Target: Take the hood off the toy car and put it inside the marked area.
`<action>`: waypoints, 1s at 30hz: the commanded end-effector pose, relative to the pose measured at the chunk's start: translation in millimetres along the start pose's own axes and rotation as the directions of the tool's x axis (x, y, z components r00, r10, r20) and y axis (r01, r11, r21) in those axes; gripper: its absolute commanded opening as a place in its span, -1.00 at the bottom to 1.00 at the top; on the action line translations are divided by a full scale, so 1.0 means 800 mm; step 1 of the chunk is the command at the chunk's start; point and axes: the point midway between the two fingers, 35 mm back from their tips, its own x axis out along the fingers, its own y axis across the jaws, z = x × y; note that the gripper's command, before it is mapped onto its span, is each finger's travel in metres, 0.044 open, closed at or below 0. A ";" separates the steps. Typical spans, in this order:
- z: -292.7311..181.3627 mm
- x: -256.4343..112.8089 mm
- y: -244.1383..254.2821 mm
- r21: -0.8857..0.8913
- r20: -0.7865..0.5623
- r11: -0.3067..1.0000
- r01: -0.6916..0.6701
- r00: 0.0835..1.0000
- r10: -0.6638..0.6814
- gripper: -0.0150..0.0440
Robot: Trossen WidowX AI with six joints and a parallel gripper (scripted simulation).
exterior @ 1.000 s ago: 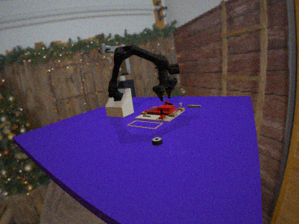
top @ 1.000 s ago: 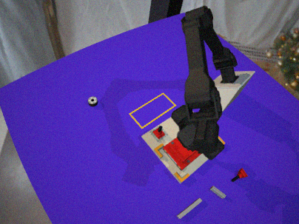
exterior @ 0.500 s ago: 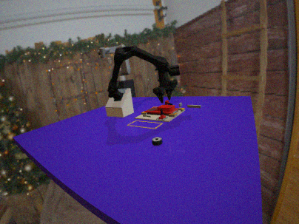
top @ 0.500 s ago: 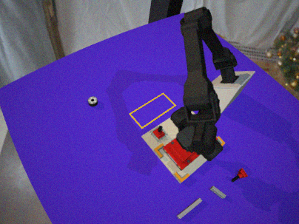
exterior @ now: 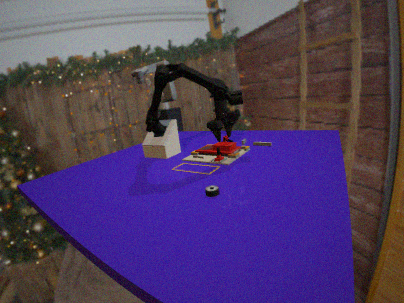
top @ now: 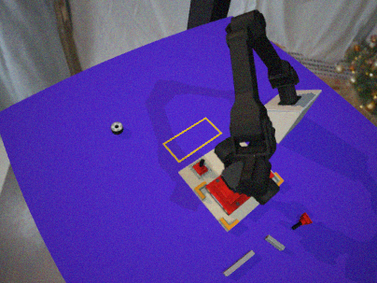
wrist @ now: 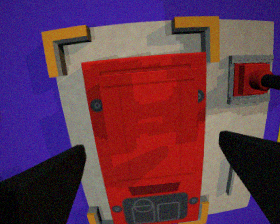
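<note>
The toy car's red hood sits on the car, on a pale board with yellow corner brackets. My gripper is open and empty, pointing down low over the car. In the wrist view the fingertips stand on either side of the hood, with gaps between; whether they are above its top or beside it I cannot tell. The arm hides part of the car in the top view. The marked area, a yellow outline, has nothing in it and lies beside the board.
A red block with a black peg sits in the board near the hood. A loose red piece and two grey bars lie beyond the board. A small black-and-white wheel lies farther off.
</note>
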 end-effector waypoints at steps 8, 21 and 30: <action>-0.002 0.010 -0.001 -0.004 0.000 1.000 0.005 1.000 -0.005 1.00; -0.003 0.021 -0.002 -0.004 0.000 1.000 0.006 1.000 -0.006 1.00; -0.003 0.025 -0.002 -0.004 0.000 1.000 0.006 1.000 -0.006 1.00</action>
